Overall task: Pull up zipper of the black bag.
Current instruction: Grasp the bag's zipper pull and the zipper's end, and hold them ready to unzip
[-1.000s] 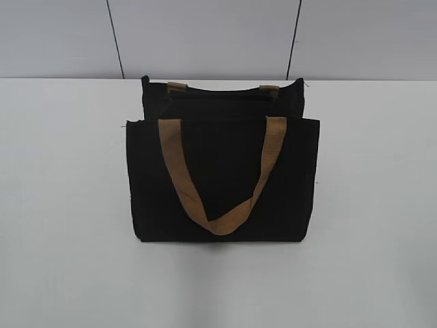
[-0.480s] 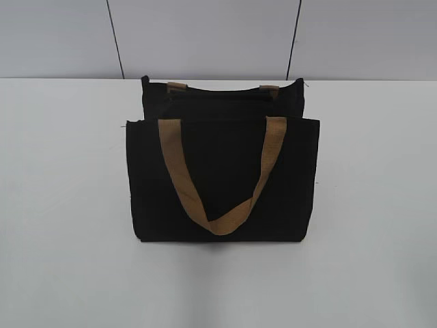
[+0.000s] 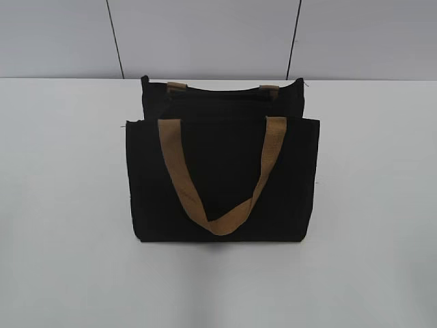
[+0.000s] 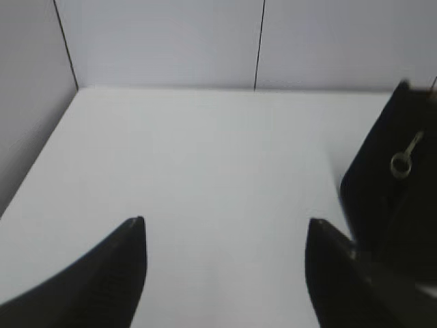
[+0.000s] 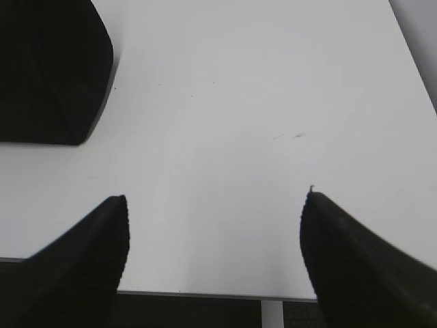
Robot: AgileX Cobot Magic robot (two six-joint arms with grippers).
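The black bag (image 3: 222, 178) stands upright in the middle of the white table, with a tan strap handle (image 3: 218, 178) hanging down its front. In the left wrist view the bag's side (image 4: 396, 198) fills the right edge and the small silver zipper pull (image 4: 403, 160) dangles on it. My left gripper (image 4: 225, 229) is open and empty, to the left of the bag over bare table. In the right wrist view a corner of the bag (image 5: 48, 68) lies at the upper left. My right gripper (image 5: 215, 205) is open and empty near the table's front edge. Neither gripper shows in the exterior view.
The white table (image 3: 61, 205) runs back to a grey panelled wall (image 3: 205, 34). The table's front edge (image 5: 205, 295) shows in the right wrist view, with a white leg (image 5: 272, 314) below it. A wall (image 4: 27, 102) stands at the table's left side.
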